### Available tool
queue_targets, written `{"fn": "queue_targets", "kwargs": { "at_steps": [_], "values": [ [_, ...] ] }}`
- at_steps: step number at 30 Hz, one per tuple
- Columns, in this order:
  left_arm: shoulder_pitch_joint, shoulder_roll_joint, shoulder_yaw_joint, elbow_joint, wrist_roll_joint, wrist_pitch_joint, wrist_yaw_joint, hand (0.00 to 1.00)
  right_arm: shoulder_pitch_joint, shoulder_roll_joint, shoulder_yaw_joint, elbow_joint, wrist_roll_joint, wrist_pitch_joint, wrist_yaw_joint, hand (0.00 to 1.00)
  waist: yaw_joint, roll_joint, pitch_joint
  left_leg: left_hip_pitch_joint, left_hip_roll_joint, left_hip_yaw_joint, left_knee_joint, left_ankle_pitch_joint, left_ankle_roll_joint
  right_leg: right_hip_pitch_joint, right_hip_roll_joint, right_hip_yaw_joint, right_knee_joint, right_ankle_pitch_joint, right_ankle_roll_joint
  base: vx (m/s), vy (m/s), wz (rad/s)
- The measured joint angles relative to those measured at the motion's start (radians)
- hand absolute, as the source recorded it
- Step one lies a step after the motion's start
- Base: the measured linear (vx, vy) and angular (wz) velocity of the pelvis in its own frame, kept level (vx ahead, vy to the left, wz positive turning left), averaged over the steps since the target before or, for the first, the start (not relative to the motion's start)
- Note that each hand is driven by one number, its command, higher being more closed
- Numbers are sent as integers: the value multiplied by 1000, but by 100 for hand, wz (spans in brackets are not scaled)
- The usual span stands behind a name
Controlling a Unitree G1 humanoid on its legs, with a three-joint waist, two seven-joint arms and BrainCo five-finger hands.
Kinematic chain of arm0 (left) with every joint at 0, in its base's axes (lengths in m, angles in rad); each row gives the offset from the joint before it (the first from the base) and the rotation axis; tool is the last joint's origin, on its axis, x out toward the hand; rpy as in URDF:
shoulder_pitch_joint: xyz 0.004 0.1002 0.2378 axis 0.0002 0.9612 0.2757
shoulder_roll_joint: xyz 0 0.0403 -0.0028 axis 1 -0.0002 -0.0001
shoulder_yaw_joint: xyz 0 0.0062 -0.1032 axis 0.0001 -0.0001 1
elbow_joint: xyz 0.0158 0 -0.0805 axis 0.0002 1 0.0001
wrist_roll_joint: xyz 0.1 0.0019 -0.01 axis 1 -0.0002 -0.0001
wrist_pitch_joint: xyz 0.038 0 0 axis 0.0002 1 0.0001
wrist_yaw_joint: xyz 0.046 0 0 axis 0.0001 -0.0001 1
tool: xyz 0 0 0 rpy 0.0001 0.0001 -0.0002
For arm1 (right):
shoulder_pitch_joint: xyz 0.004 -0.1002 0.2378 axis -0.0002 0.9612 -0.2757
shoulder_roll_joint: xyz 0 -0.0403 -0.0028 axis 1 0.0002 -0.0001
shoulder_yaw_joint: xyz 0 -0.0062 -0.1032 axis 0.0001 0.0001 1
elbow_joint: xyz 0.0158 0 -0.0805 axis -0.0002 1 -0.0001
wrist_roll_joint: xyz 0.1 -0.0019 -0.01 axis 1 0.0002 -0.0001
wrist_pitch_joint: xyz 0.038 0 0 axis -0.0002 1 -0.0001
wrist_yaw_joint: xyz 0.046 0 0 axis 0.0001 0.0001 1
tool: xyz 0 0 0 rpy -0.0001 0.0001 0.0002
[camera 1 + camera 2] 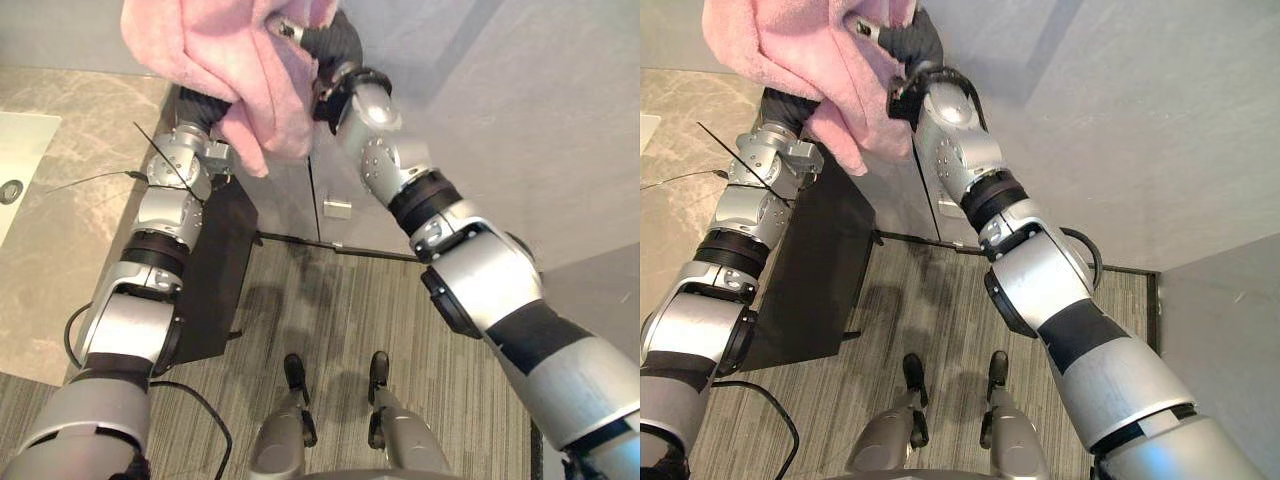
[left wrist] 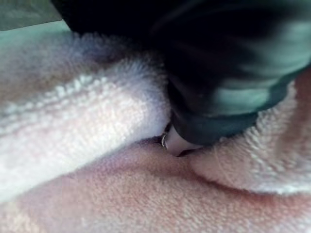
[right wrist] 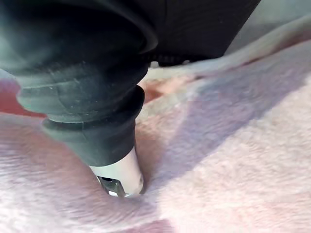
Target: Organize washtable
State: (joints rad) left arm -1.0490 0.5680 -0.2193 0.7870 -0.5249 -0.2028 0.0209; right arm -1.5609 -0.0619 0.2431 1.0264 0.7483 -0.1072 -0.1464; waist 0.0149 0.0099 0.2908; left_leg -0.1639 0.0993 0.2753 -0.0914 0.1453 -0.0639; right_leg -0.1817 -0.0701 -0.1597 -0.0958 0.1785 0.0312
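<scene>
**tilegrout_42:** So where's the towel, and how many are you dealing with?

**me:** Just one. One pink towel (image 1: 215, 50), fluffy, and it's up in the air with both my arms raised into it. It's bunched over the top of my left hand and a thick fold hangs down between my wrists.

**tilegrout_42:** Are you actually gripping it?

**me:** Honestly, with my left hand, yes; for the right one I can't tell. My left hand (image 2: 228, 87) is buried in the pile, with terry cloth pressed against it all round. My right hand (image 3: 121, 172) comes in from the right: the dark cover and one silver bit are pushed straight into the cloth and the rest is hidden. The towel is touching both hands for sure. The left one is clamped on it; whether the right one is too, I can't tell.

**tilegrout_42:** What else is around?

**me:** There's one marbled counter (image 1: 80, 200) well below my left hand and out to that side. It has one white sink (image 1: 20, 160) at the far edge. One dark cabinet side (image 1: 215, 290) drops from the counter down to the striped carpet (image 1: 380, 320). A plain grey wall (image 1: 520, 120) is behind my right hand. The towel isn't touching any of those.
</scene>
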Motion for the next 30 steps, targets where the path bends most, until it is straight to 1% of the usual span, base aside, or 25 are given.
{"fn": "queue_targets", "kwargs": {
  "at_steps": [3, 4, 7, 9, 14, 18, 23, 26, 30],
  "values": [
    [-22, 3, 36, -1, -2, 0, 4, 100, 0, -25, 0, -1, -1, 0, 2, 100, 1, 0, 0, 0, -1, 2, 0, 1, 1, 0, -1, 5, 0, 5, 1, 10, 8, 0],
    [-34, 15, 38, -1, -2, 0, 5, 100, 0, -31, -10, -3, 2, 0, 2, 100, 1, 0, 0, 1, -3, 4, 0, 1, 1, -1, -2, 11, 0, 7, 2, 14, 25, -4],
    [-38, 45, 43, -5, -4, -1, 6, 100, 0, -34, -40, -4, 36, 0, 0, 100, 0, 0, 0, 8, -6, 18, 0, 1, 1, -1, -3, 27, 0, 12, 3, 15, 21, -14],
    [-38, 47, 74, -7, -5, -1, 7, 100, 0, -54, -41, -4, 86, 0, 1, 100, -1, 0, 0, 11, -8, 28, 0, 1, 1, -3, -3, 33, 0, 17, 4, 14, 10, -13],
    [-38, 51, 74, -40, -5, -1, 6, 100, 0, -88, -45, -4, 146, 1, 15, 100, 1, 0, 0, 11, -8, 42, 0, 1, 2, -14, -3, 51, 0, 27, 4, 21, 2, -11],
    [-38, 53, 74, -54, -5, -1, 4, 100, 1, -97, -45, -4, 155, 5, 18, 100, -6, 0, 0, 14, -6, 48, 0, 1, 2, -14, -3, 55, -1, 30, 3, 42, -8, -6],
    [-38, 53, 71, -56, -4, -1, 2, 100, 14, -107, -44, -18, 164, 6, 21, 100, -6, 0, 0, 14, -5, 47, -1, 2, 3, -14, -3, 54, -1, 30, 2, 43, -8, 1],
    [-33, 53, 64, -76, -4, 0, 1, 100, 37, -121, -41, -32, 167, 6, 30, 100, -8, 0, 0, 14, -8, 46, -1, 8, 11, -14, -5, 53, -1, 31, 3, 47, -1, 1],
    [13, 51, 29, -84, -4, 1, -1, 100, 65, -135, -34, -32, 183, 6, 41, 100, -21, 0, 0, 14, -11, 45, -1, 8, 11, -14, -7, 53, -1, 32, 5, 46, 0, 1]
  ]
}}
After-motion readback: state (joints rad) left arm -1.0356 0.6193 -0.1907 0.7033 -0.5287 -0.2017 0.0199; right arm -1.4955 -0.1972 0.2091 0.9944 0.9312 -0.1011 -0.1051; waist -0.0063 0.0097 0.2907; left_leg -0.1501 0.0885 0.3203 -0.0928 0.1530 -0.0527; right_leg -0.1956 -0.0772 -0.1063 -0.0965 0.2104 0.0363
